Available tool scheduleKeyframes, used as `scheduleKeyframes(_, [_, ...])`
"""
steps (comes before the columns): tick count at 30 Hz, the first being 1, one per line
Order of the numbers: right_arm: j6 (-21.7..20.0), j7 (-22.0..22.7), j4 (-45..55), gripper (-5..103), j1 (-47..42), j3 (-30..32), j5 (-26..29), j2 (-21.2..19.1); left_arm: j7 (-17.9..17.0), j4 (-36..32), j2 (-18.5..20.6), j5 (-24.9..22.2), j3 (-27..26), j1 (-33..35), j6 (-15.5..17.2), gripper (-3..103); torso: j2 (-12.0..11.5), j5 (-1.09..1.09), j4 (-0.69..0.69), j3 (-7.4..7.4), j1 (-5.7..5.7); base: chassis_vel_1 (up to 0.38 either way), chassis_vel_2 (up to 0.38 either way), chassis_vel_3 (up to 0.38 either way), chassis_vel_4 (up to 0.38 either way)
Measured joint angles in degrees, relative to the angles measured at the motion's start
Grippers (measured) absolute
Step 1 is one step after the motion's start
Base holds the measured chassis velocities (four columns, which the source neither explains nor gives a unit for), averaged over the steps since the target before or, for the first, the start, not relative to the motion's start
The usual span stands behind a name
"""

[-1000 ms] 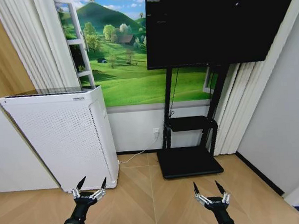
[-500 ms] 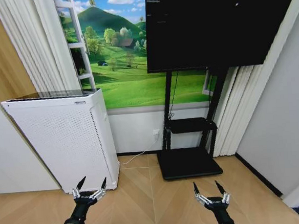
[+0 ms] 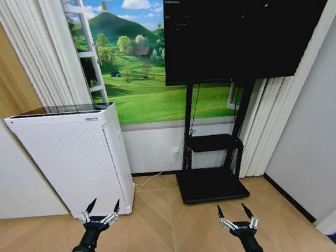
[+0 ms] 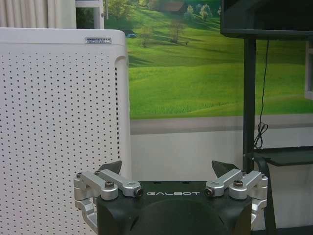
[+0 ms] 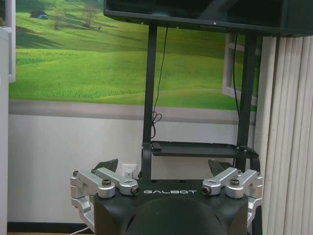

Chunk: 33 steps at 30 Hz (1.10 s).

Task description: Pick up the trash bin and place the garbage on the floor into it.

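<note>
Hovering over floor, left pincer agape, right pincer agape

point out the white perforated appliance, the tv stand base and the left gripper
white perforated appliance [image 3: 72,161], head view, on its dotted front panel
tv stand base [image 3: 212,184], head view, on the flat black plate
left gripper [image 3: 102,207], head view, midway between its spread fingertips

We see a staged living-room set: chevron parquet floor, big dark TV on a black stand upper right, white perforated appliance at left, meadow mural and pleated curtains behind.
</note>
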Motion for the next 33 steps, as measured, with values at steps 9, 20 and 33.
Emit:
scheduleKeyframes(9, [0.0,0.0,0.0,100,0.0,0.0,0.0,0.0,0.0,0.0,0.0,0.0,0.0,0.0,0.0,100,2.3,0.0,0.0,1.32,1.01,0.0,0.0,0.0,0.0])
scheduleKeyframes(20, [0.0,0.0,0.0,100,0.0,0.0,0.0,0.0,0.0,0.0,0.0,0.0,0.0,0.0,0.0,100,4.5,0.0,0.0,2.52,1.99,0.0,0.0,0.0,0.0])
scheduleKeyframes(33, [0.0,0.0,0.0,100,0.0,0.0,0.0,0.0,0.0,0.0,0.0,0.0,0.0,0.0,0.0,100,4.4,0.0,0.0,2.46,1.99,0.0,0.0,0.0,0.0])
